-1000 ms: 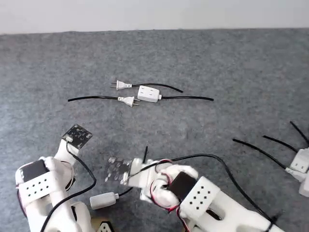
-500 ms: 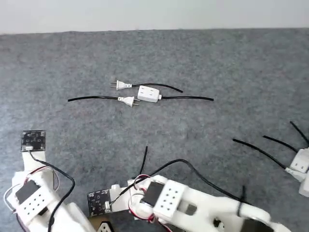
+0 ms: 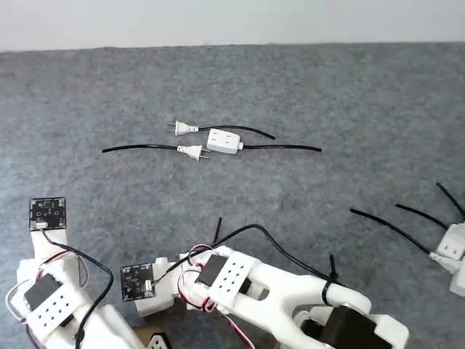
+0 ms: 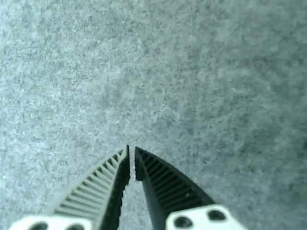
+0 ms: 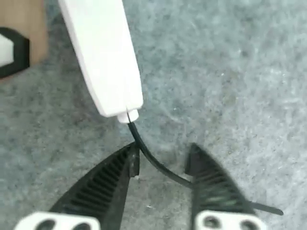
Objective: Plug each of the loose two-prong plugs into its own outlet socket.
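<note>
Two white two-prong plugs point(image 3: 183, 129) point(image 3: 192, 152) lie on the grey carpet at the back, each on a black cord, the upper one's prongs pointing left, the lower one's right. A white outlet block point(image 3: 224, 141) lies just right of them. Both arms sit at the near edge, far from these. My left gripper point(image 4: 132, 153) hangs over bare carpet with its fingers together and nothing in them. My right gripper point(image 5: 162, 158) is open and straddles the black cord point(image 5: 148, 158) of a long white block point(image 5: 103, 52) lying just ahead of it.
More white outlet pieces point(image 3: 452, 251) with black cords lie at the right edge. A wooden edge point(image 5: 24, 28) with a black part shows beside the long white block. A pale wall point(image 3: 232, 22) borders the carpet at the back.
The right arm swung toward the near left and came down over the long white block. The left arm drew back to the left near corner. Plugs and outlet block have not moved.
</note>
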You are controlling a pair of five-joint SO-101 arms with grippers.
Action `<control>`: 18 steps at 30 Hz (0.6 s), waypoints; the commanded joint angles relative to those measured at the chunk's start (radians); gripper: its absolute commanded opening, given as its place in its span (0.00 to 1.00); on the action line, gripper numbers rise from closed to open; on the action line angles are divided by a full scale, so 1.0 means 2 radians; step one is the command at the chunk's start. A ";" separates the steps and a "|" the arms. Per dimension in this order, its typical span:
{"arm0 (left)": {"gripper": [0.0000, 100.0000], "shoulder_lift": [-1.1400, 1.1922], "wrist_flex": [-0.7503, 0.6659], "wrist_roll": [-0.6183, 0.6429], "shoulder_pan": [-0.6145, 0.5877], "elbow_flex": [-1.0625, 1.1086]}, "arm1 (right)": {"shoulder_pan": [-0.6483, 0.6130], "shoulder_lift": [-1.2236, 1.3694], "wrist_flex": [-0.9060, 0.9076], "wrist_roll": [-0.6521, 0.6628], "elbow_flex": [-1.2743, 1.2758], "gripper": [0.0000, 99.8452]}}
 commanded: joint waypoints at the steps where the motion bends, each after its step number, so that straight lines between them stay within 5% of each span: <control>1: 0.02 -0.007 -0.013 0.005 -0.001 -0.006 | 0.007 -0.002 -0.008 0.002 -0.031 0.03; 8: 0.02 -0.008 -0.018 0.005 -0.001 -0.001 | 0.034 -0.004 0.000 -0.013 -0.034 0.01; 18: 0.02 -0.008 -0.020 0.005 0.000 -0.001 | 0.245 -0.158 0.119 -0.186 -0.071 0.01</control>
